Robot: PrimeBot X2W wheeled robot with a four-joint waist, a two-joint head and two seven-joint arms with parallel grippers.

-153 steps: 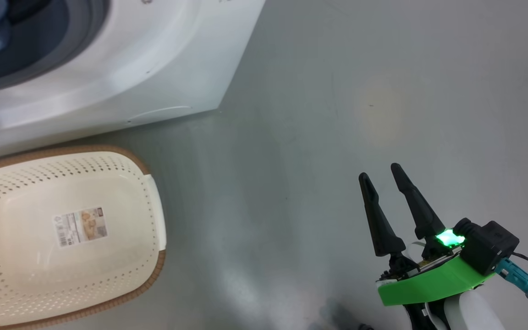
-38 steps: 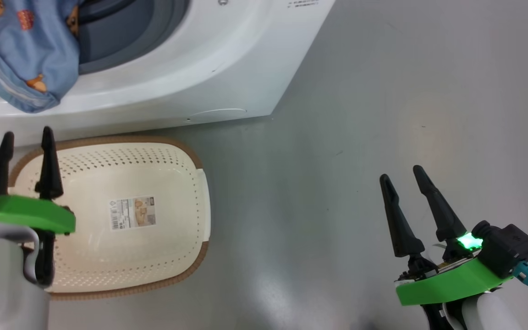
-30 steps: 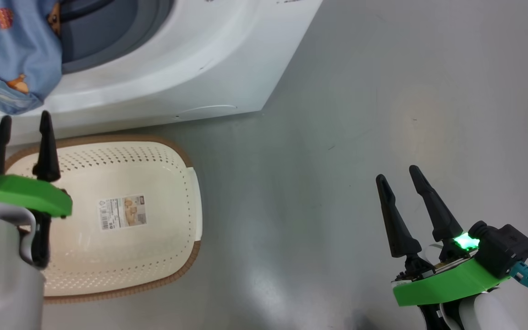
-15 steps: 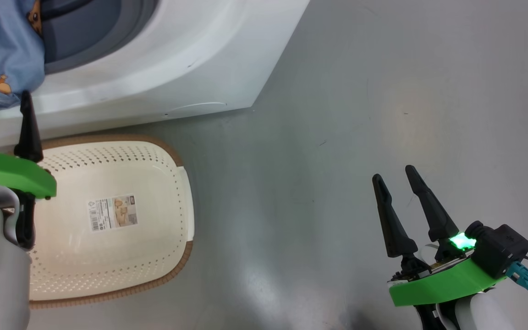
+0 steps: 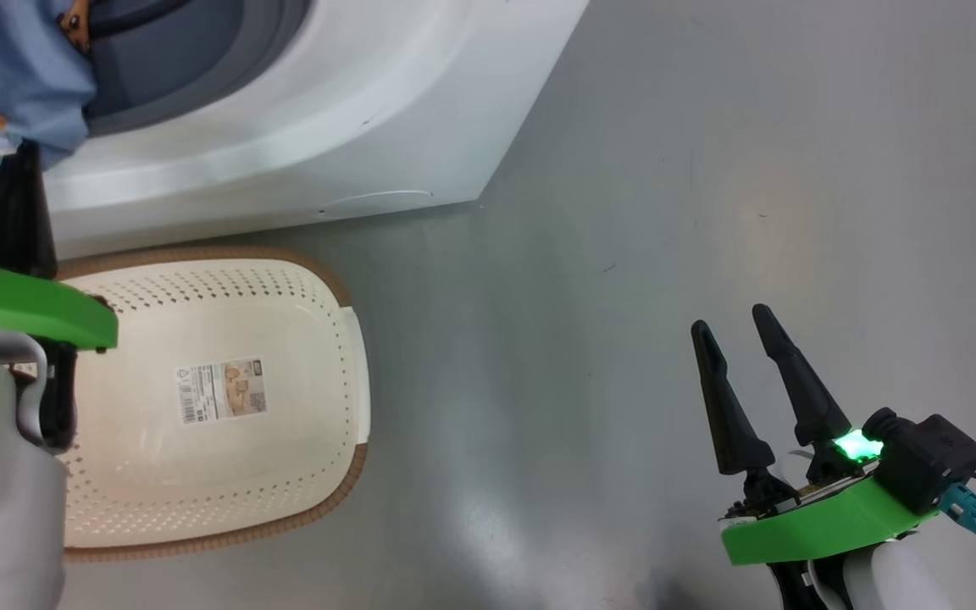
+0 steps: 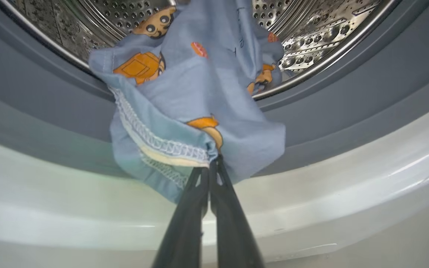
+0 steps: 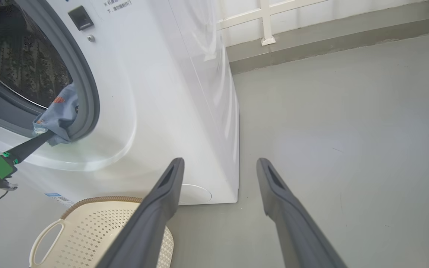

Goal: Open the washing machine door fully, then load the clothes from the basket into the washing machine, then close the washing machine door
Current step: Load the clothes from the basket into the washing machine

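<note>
Left gripper (image 6: 213, 163) clenched on lower hem of light blue cartoon-print garment (image 6: 203, 93); cloth hangs out of steel drum (image 6: 311, 33), over grey rubber gasket (image 6: 348, 93) of white front-loading washing machine (image 5: 344, 127), just above fingertips. Cream perforated plastic basket (image 5: 200, 474) on floor (image 5: 623, 254) below. Right gripper (image 5: 730, 318) splayed, empty, well apart.

The left gripper (image 7: 50, 137) pinches the blue garment (image 7: 57, 113) hanging from the washing machine (image 7: 155, 93) opening, above the basket (image 7: 99, 230).

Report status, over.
Left gripper shut on blue garment, hanging over gasket. Right gripper open, idle over floor. Basket looks empty. Nothing in the way.
</note>
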